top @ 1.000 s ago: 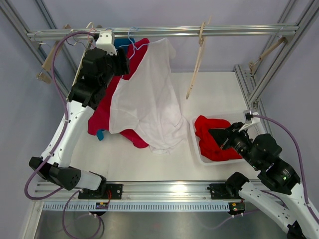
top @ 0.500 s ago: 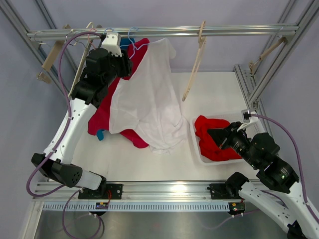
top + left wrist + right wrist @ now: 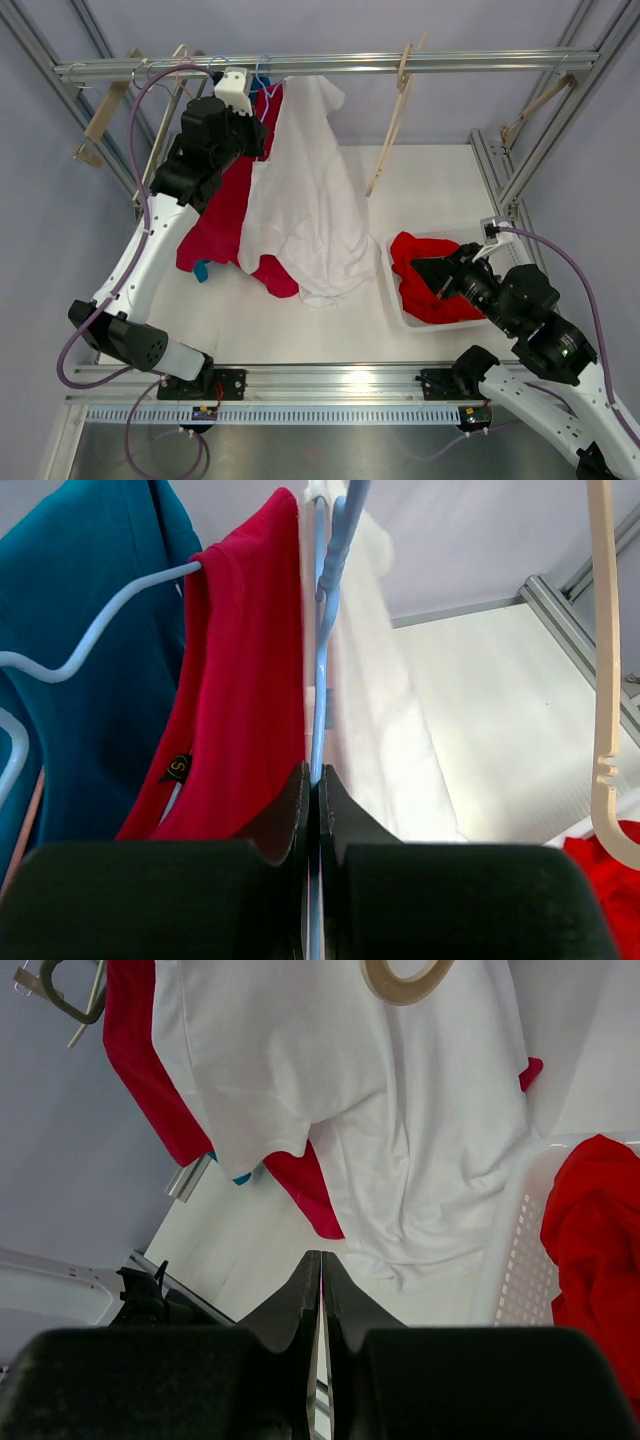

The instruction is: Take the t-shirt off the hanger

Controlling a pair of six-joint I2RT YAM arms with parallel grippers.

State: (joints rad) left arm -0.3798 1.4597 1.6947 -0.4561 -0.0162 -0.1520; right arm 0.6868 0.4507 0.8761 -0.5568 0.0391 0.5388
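- My left gripper [image 3: 314, 778] is clamped on the blue hanger [image 3: 320, 670].
- The white t-shirt [image 3: 305, 190] hangs on it, beside a red shirt [image 3: 250, 680].
- My right gripper [image 3: 320, 1265] is closed and empty, near the white basket [image 3: 505, 1260].

A white basket [image 3: 392, 295] sits on the desk [image 3: 440, 190] over on my right, with a red cloth [image 3: 425, 270] heaped inside it. From the rail [image 3: 470, 60] above hang a bare wooden hanger [image 3: 392, 130], a red shirt [image 3: 250, 680] and, just beside it, a teal shirt [image 3: 70, 750]. Another wooden hanger [image 3: 98, 118] hangs at the far left.
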